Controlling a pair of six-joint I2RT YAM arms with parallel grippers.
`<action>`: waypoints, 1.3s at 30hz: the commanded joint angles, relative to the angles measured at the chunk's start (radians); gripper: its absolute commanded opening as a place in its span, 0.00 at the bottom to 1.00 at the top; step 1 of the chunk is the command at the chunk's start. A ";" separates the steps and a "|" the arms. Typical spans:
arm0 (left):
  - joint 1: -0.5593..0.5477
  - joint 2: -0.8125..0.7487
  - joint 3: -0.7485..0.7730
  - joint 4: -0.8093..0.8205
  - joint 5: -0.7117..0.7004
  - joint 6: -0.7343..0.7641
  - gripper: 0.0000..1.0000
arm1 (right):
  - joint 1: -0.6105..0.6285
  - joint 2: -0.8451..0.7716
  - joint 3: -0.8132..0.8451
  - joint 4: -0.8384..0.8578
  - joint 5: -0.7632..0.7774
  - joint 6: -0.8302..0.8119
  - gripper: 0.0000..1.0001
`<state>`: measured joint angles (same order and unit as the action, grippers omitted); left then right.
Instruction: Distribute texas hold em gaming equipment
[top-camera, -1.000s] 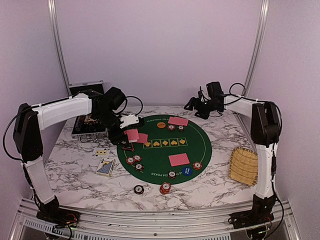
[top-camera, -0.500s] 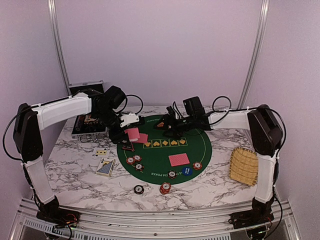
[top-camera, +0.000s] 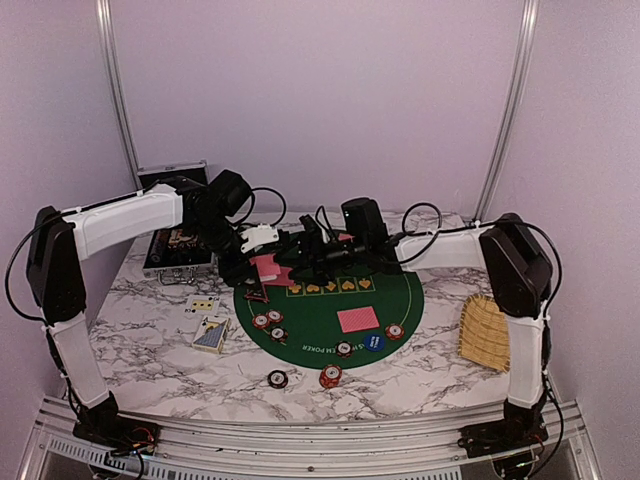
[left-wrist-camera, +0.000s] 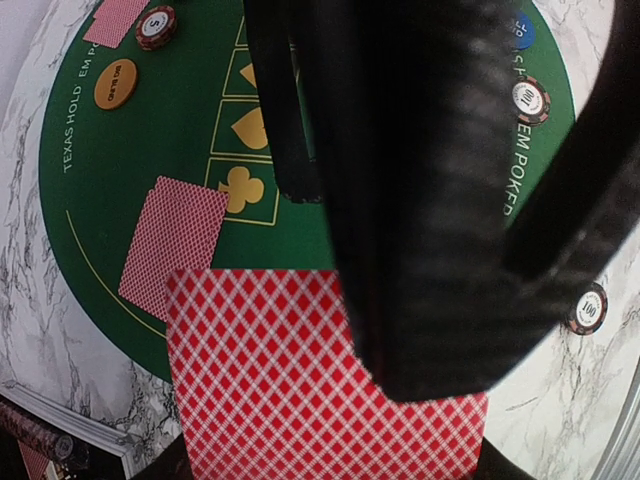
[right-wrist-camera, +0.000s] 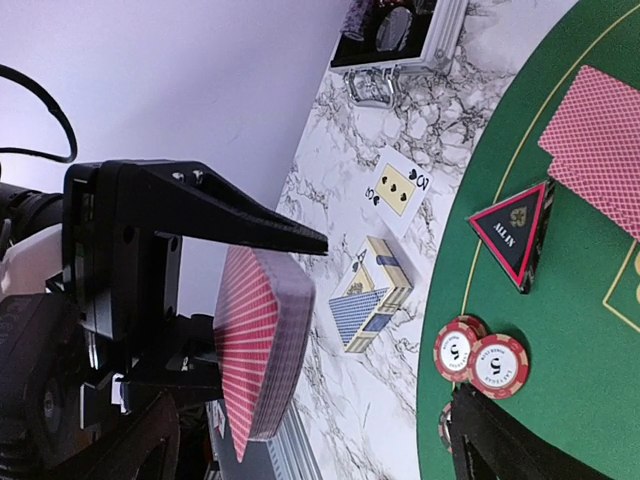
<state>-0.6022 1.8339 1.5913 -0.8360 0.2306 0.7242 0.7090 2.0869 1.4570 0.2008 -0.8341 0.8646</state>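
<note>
My left gripper (top-camera: 262, 264) is shut on a deck of red-backed cards (left-wrist-camera: 300, 390), held above the left edge of the green mat (top-camera: 330, 300). My right gripper (top-camera: 300, 256) has reached across the mat and is open, its fingers (right-wrist-camera: 500, 440) still short of the deck's edge (right-wrist-camera: 255, 350). Red-backed card pairs lie on the mat at left (left-wrist-camera: 175, 245) and front (top-camera: 358, 319). The orange button (left-wrist-camera: 116, 84), a triangular marker (right-wrist-camera: 515, 235), red chips (right-wrist-camera: 475, 357) and a blue chip (top-camera: 374, 343) lie on the mat.
A black case (top-camera: 175, 240) stands open at the back left. A card box (top-camera: 212, 333) and a face-up card (top-camera: 203, 303) lie left of the mat. Two chips (top-camera: 277, 378) (top-camera: 331, 376) lie on the marble in front. A wicker tray (top-camera: 488, 330) is at the right.
My right arm has swung from the back right corner leftward across the mat toward the deck. My left arm and the deck have stayed in place.
</note>
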 joint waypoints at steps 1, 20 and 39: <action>0.002 -0.027 0.033 -0.002 0.033 -0.007 0.00 | 0.012 0.052 0.071 0.058 -0.026 0.041 0.91; -0.004 -0.023 0.039 -0.005 0.048 -0.006 0.00 | 0.058 0.235 0.278 0.107 -0.065 0.140 0.91; -0.005 -0.026 0.047 -0.012 0.047 0.001 0.00 | 0.001 0.212 0.218 0.083 -0.073 0.129 0.74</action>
<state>-0.6041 1.8339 1.6035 -0.8406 0.2565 0.7216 0.7418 2.3497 1.7218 0.3000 -0.9173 1.0134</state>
